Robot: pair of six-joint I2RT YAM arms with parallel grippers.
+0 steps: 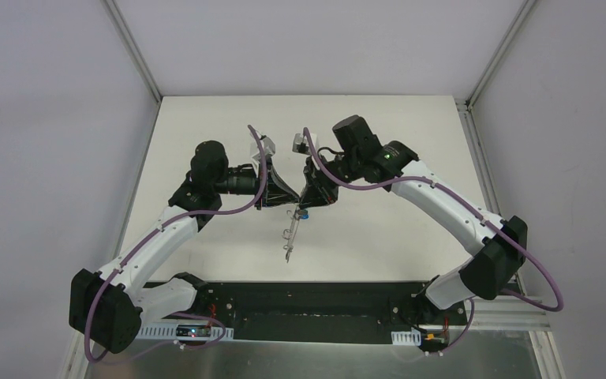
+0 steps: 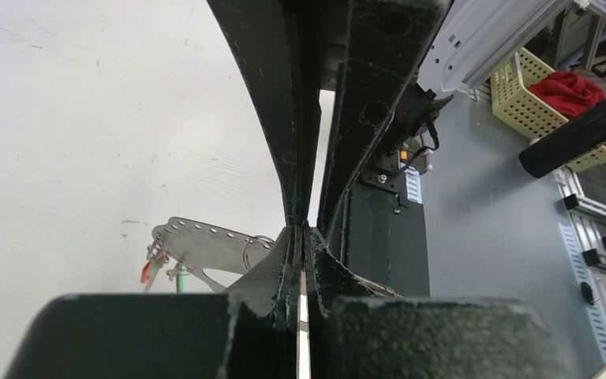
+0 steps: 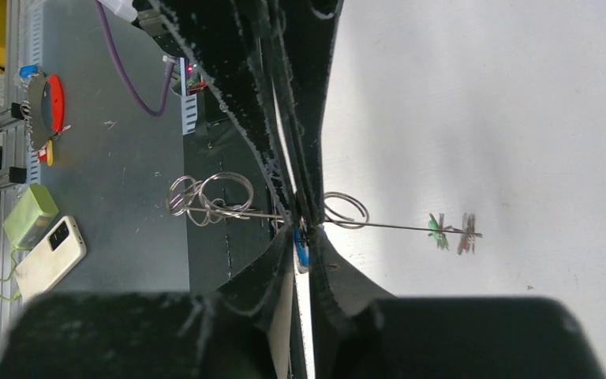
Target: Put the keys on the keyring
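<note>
Blue-tagged key meeting keyring, mid-frame.
Left jaws clamped on keyring, right jaws pinching blue-tagged key; best to hold keyring still and feed key gently.

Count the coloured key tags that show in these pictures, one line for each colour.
blue tag: 1
green tag: 1
red tag: 1
Total: 3

Left gripper closed, tip-to-tip with right gripper
</note>
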